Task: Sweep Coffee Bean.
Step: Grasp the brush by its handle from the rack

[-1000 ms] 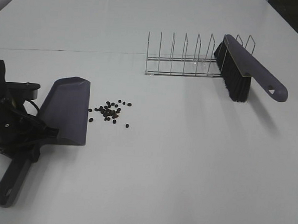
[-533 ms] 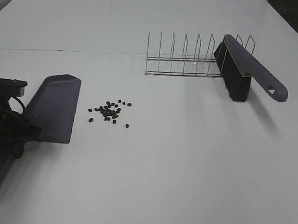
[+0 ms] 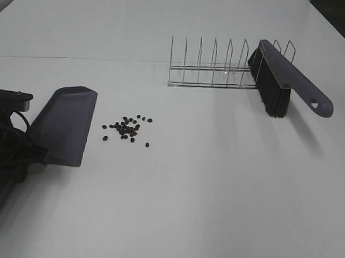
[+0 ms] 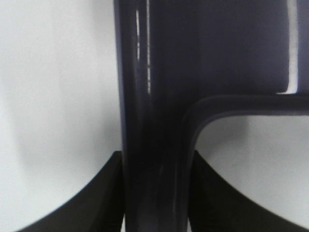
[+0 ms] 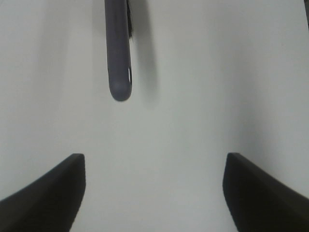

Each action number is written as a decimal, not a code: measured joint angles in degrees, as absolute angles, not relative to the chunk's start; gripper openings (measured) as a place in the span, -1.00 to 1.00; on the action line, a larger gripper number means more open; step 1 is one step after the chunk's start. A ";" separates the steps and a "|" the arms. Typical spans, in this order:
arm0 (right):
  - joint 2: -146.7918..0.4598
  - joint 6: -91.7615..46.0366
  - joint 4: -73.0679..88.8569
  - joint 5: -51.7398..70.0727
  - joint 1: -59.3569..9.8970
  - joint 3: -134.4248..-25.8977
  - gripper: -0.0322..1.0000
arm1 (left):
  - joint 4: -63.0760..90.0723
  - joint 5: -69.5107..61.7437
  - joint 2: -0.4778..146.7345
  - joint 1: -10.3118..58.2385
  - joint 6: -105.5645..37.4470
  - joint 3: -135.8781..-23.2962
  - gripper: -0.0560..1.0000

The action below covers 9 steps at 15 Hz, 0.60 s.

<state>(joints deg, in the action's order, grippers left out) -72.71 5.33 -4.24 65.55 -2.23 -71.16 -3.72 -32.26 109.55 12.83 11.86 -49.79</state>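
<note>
A cluster of tiny dark coffee beans [image 3: 126, 128] lies on the white table. The grey dustpan [image 3: 65, 125] lies just left of them, its open edge facing the beans. My left gripper [image 3: 15, 155] is shut on the dustpan's handle [image 4: 154, 159], at the table's left edge. The grey brush [image 3: 285, 80] leans on the right end of a wire rack [image 3: 213, 67], bristles down. My right gripper [image 5: 154, 193] is open and empty above the table, and the brush handle's tip [image 5: 119, 63] lies beyond it. The right gripper is out of the exterior view.
The wire rack stands at the back, right of centre. A seam in the tabletop [image 3: 78, 59] runs across the far part of the table. A dark area [image 3: 340, 16] lies beyond the table's far right corner.
My left gripper pulled the dustpan to the left, away from the beans, then nudged it slightly right. The beans, brush and rack have not moved.
</note>
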 joint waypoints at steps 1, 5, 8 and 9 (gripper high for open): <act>-77.52 4.58 -4.24 65.60 -2.23 -75.00 0.51 | -3.72 -32.26 109.55 12.83 11.86 -49.79 -0.28; -95.17 1.60 -2.12 65.43 -2.23 -89.15 0.51 | -3.72 -32.26 109.55 12.83 11.86 -49.79 -0.28; -107.14 -2.81 3.32 63.88 -2.23 -99.52 0.51 | -3.72 -32.31 109.55 12.83 11.86 -49.85 -0.28; -109.89 -4.07 4.58 62.11 -2.23 -101.81 0.51 | -3.72 -32.37 109.55 12.83 11.86 -49.85 -0.28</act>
